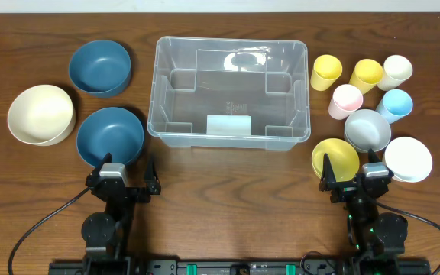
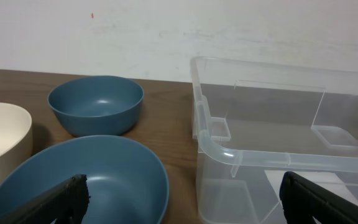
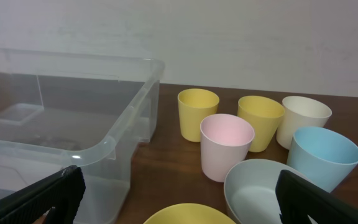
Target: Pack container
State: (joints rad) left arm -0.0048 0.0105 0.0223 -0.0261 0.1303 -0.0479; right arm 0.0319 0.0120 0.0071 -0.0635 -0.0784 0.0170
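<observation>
Both arms are raised at the near edge of the table [image 1: 228, 191]. The left gripper [image 1: 122, 174] and the right gripper [image 1: 351, 174] are holding their fingers wide apart. The container [image 1: 156, 84] is sitting in the middle, with bare wood showing between it and the grippers.

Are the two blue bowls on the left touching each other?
Apart. The overhead view shows a strip of bare table between the far blue bowl and the near blue bowl.
</observation>
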